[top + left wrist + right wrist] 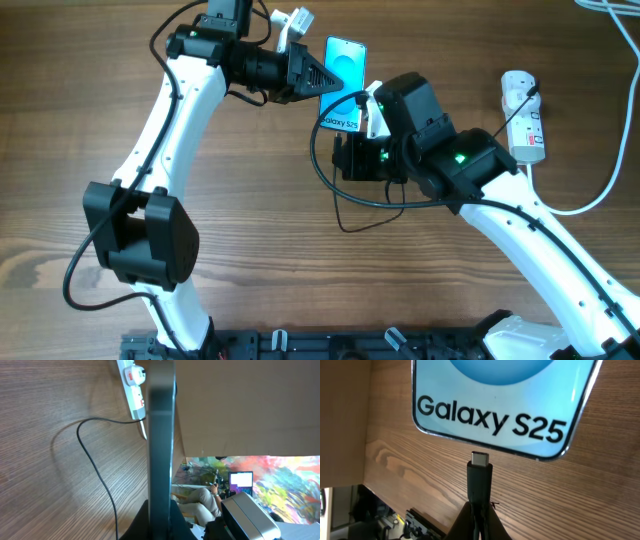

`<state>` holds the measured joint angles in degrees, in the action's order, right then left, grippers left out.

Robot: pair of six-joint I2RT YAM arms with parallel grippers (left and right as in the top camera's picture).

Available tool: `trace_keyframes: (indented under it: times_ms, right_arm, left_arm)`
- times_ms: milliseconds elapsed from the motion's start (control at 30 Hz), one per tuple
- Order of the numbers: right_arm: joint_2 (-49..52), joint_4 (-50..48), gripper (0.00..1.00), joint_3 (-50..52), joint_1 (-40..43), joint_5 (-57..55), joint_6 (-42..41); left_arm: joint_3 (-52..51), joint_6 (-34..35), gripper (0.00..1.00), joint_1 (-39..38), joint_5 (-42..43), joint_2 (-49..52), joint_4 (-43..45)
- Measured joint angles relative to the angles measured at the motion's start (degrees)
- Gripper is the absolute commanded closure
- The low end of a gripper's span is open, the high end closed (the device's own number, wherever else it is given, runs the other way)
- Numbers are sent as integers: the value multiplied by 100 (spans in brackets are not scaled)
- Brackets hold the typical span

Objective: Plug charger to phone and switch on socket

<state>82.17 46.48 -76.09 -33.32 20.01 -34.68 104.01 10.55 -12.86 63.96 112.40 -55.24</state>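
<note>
My left gripper (318,78) is shut on the phone (342,85), a cyan-screened phone with a white "Galaxy S25" strip, held above the table at the back centre. The left wrist view shows the phone edge-on (160,435) between my fingers (159,515). My right gripper (479,510) is shut on the charger's black connector plug (480,472). The plug's metal tip sits just below the phone's bottom edge (495,420), a small gap apart. The black cable (345,215) loops over the table. The white socket strip (524,115) lies at the right, also in the left wrist view (134,387).
A thick white cord (610,170) runs from the socket strip along the right edge of the wooden table. A white object (292,24) sticks out near the left arm's wrist at the back. The black cable (97,467) trails across the wood.
</note>
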Motion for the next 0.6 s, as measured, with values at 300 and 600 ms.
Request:
trace_keyframes:
  times_ms: [300,600]
  right_arm:
    - [0,-2,96,0,0,2,0]
    - [0,-2,96,0,0,0,0]
  left_arm:
    - [0,0,96,0,-35,0,0]
    - [0,0,96,0,44,0,0]
